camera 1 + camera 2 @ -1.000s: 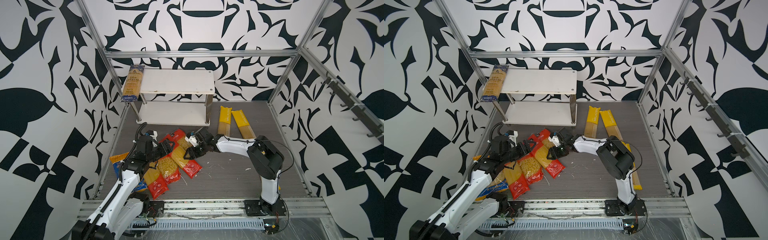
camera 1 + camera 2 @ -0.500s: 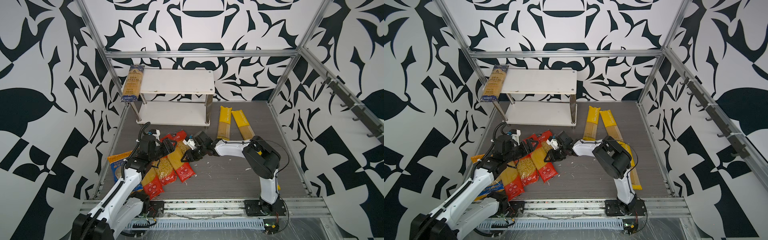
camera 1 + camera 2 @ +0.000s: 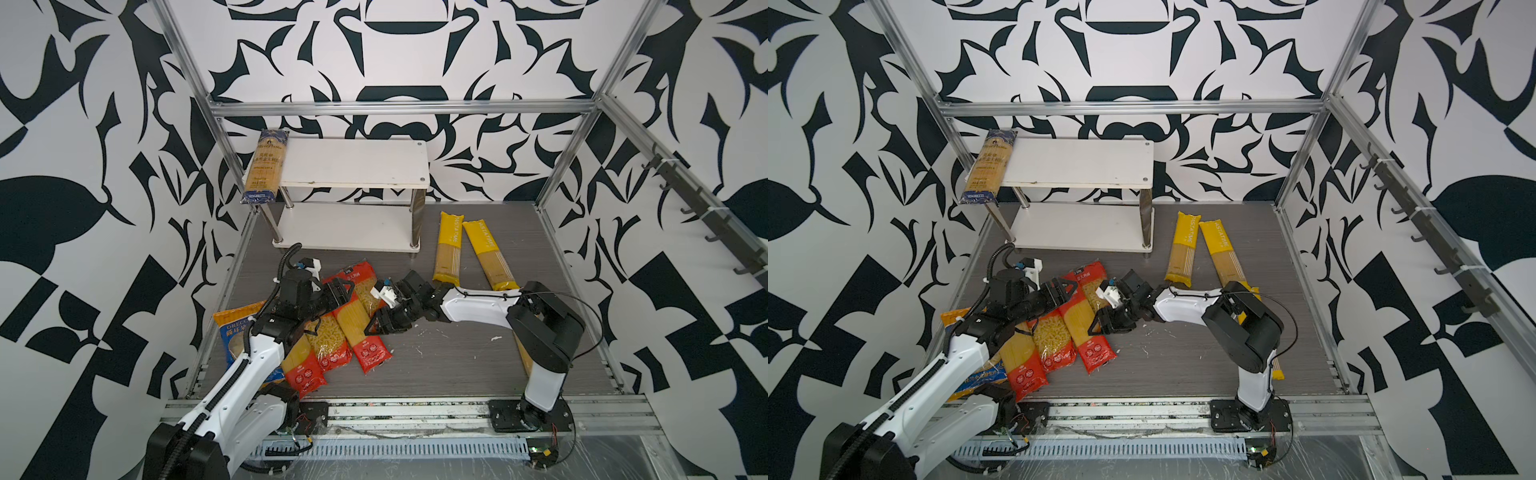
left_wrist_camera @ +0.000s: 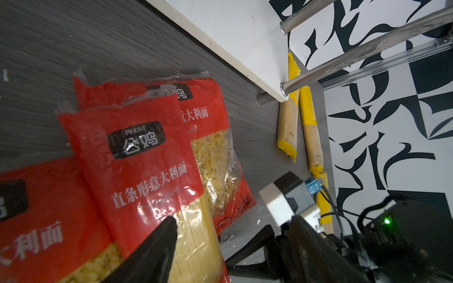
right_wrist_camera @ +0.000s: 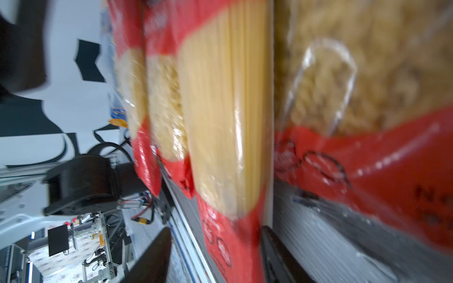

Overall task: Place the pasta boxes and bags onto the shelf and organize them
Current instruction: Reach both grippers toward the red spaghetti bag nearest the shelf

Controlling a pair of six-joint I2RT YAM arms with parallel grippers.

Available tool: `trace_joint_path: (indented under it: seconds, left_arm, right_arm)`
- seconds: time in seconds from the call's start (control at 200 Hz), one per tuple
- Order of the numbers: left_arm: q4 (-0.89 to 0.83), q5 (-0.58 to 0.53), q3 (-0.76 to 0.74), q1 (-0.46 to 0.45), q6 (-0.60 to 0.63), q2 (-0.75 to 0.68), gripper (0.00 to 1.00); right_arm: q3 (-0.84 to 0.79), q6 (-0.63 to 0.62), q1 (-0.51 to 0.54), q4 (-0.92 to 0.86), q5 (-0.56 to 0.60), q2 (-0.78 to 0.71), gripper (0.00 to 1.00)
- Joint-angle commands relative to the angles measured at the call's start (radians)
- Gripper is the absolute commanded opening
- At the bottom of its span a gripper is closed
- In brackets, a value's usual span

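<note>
The shelf stands at the back, with a dark-blue packet overhanging its top board's left end. A heap of red packets lies front left. On top is a long red spaghetti packet. My left gripper is open over that packet's upper end. My right gripper is open and straddles the packet's lower red end. One of its fingers touches the packet's edge. A short red macaroni packet lies beside it, and another underneath.
Two long yellow packets lie right of the shelf, and a third is half hidden behind the right arm. A blue-orange packet lies under the left arm by the left rail. Pasta crumbs dot the floor.
The right gripper has slid down along the long red packet toward the front. The red heap has shifted slightly forward and left. The left gripper has barely moved.
</note>
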Motion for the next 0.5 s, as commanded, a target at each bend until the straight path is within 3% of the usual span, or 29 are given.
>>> trace_joint_path:
  seconds: [0.0,0.175,0.295,0.355,0.495]
  left_arm:
    - [0.025,0.014,0.022,-0.005,0.008,0.009,0.76]
    - [0.032,0.023,0.019,-0.003,0.006,0.012,0.76]
    - [0.033,0.023,0.012,-0.005,0.001,0.004,0.76]
    - [0.029,0.019,0.007,-0.004,-0.002,-0.005,0.76]
    - [-0.015,-0.006,0.026,-0.005,-0.009,-0.029,0.76]
  right_arm:
    - [-0.040,0.041,0.019,-0.042,0.074,-0.013,0.63]
    - [-0.030,0.055,0.093,-0.025,0.103,0.020,0.66]
    - [-0.061,0.161,0.109,0.169,0.048,0.031,0.60]
    - [-0.070,0.201,0.111,0.234,0.037,0.026,0.53]
    - [-0.080,0.209,0.110,0.275,0.023,-0.006,0.24]
